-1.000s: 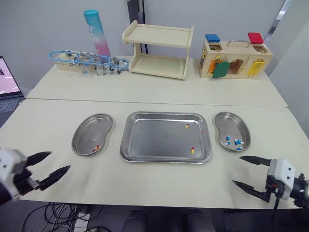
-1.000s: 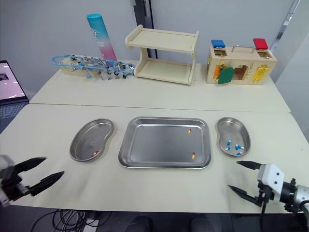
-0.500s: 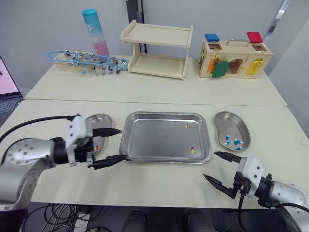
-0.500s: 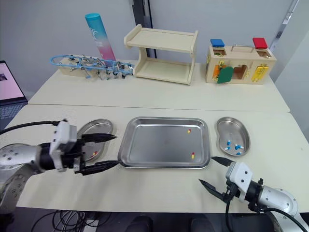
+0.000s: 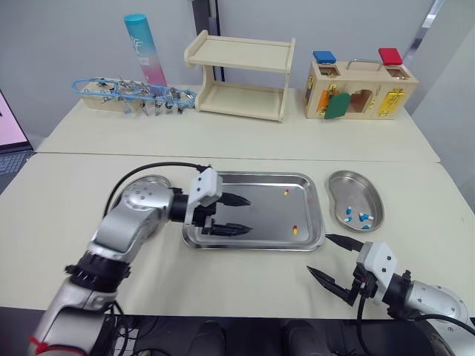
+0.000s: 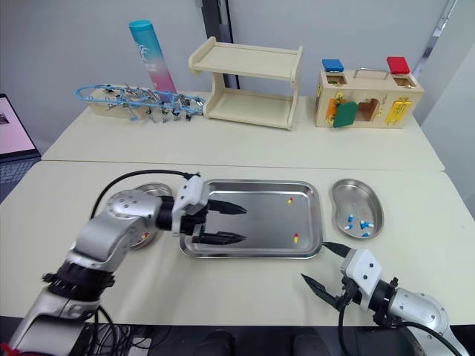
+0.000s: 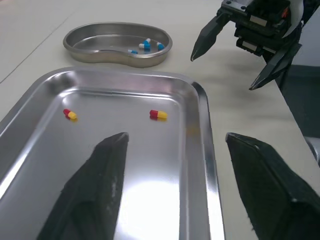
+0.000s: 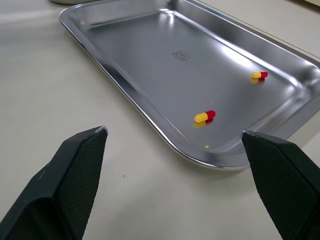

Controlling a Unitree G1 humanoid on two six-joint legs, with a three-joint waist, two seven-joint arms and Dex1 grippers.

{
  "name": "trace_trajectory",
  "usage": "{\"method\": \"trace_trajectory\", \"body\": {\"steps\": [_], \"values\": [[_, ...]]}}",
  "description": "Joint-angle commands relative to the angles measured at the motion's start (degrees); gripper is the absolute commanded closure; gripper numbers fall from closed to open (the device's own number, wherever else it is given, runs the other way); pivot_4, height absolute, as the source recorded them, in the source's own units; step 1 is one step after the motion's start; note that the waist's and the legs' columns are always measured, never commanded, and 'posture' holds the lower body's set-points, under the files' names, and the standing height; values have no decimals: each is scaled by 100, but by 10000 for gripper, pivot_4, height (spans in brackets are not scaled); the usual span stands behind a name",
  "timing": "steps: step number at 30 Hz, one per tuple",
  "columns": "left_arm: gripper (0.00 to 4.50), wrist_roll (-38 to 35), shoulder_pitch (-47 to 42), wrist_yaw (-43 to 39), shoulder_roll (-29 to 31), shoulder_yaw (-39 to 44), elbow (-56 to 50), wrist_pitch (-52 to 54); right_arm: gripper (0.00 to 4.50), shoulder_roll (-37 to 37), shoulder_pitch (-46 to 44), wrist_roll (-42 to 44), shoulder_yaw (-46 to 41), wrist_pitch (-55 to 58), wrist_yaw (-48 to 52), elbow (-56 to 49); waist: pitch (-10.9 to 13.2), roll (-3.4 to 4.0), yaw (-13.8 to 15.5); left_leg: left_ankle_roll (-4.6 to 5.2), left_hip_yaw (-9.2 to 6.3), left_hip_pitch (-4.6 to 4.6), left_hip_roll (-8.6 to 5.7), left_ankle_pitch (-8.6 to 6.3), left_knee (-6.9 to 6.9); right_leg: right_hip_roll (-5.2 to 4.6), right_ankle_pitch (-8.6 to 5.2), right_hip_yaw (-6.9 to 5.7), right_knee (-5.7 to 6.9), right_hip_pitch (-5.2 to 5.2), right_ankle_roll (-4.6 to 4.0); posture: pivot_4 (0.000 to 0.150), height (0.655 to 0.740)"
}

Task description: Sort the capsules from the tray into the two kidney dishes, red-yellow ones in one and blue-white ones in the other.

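Laptop (image 5: 9, 126) corner at the far left edge of the table (image 5: 67, 200). Along the back, left to right: blue wire rack (image 5: 133, 95), teal-and-pink tube (image 5: 145, 52), wooden shelf (image 5: 241, 78), wooden lock box (image 5: 360, 90).

Left kidney dish (image 6: 148, 190) mostly hidden behind the left arm; contents not clear enough to tell. Left arm up from the lower left corner, elbow bent above that dish, forearm running rightward. Left gripper (image 5: 249, 215) low over the left half of the tray (image 5: 256, 176), fingers spread wide, nothing between them, tips aimed to the right.

Two red-yellow capsules in the right part of the tray, both ahead of those tips and well apart from them: far capsule (image 5: 286, 193) near the back right corner, near capsule (image 5: 295, 229) close to the front rim. From the left wrist, both lying beyond the two black fingers (image 7: 95, 195), neither touched.

Right gripper (image 5: 319, 254) low over the bare table just in front of the tray's front right corner, fingers spread wide, empty, tips pointing back and left toward the tray. Near capsule just across the rim from it. Right arm in from the lower right corner, forearm low and nearly level.

Right kidney dish (image 5: 340, 184) just beside the tray's right edge, holding several blue-white capsules (image 5: 364, 217).
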Motion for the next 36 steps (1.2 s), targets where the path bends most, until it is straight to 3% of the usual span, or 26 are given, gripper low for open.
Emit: {"method": "trace_trajectory", "body": {"steps": [1,16,25,36], "values": [[15471,333,-368,-128,-400,-304,603,-384,0,66,42,-40,13,-21,-142,-277,0,0,-3,0,0,0,0,0,1,0,0,0,0,1,0,1500,7400],[15471,1574,-1739,-435,-2328,-996,3861,-1684,0,286,306,-243,279,194,-659,-617,0,0,-10,1,-4,-2,-5,0,2,0,0,0,0,-1,1,1500,7400],[15471,2075,-2002,-229,-2803,-922,4918,-2280,0,352,360,-241,324,412,-875,-841,0,-1,-4,1,-7,-4,-8,1,3,0,0,0,0,-1,2,1500,7400],[15471,2434,-1990,-76,-3001,-961,5211,-2361,0,362,322,-201,353,616,-972,-979,0,-1,-1,1,-8,-1,-8,1,3,0,0,-1,0,2,3,1500,7400]]}}
